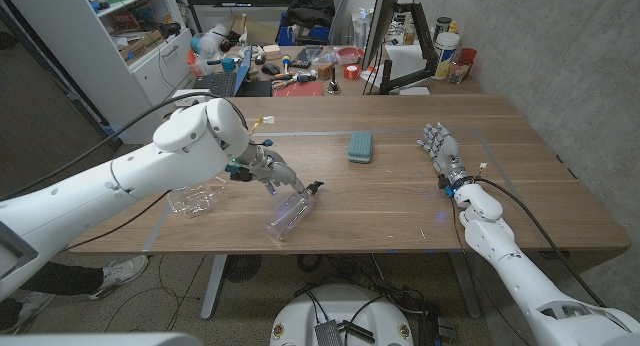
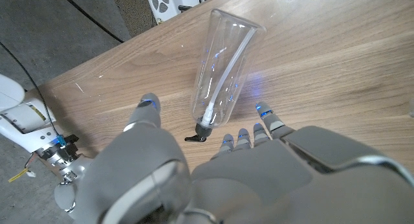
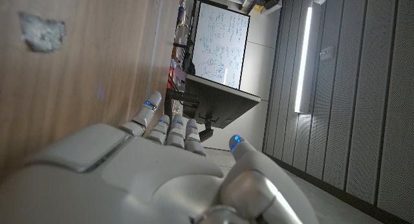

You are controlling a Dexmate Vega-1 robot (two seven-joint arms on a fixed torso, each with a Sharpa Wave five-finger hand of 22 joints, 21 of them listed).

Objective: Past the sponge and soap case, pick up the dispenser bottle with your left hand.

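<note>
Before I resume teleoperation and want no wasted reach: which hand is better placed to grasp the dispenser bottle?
Left. The left hand hovers open at the pump end of the lying dispenser bottle, fingers either side. The right hand waits far across the table.

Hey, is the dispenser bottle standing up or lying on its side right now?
Lying on its side: the dispenser bottle rests lengthwise on the table, pump end toward the left hand.

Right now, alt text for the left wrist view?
A clear dispenser bottle lies on its side on the wooden table, black pump toward the camera. The left hand hovers open just behind the pump, not touching.
</note>
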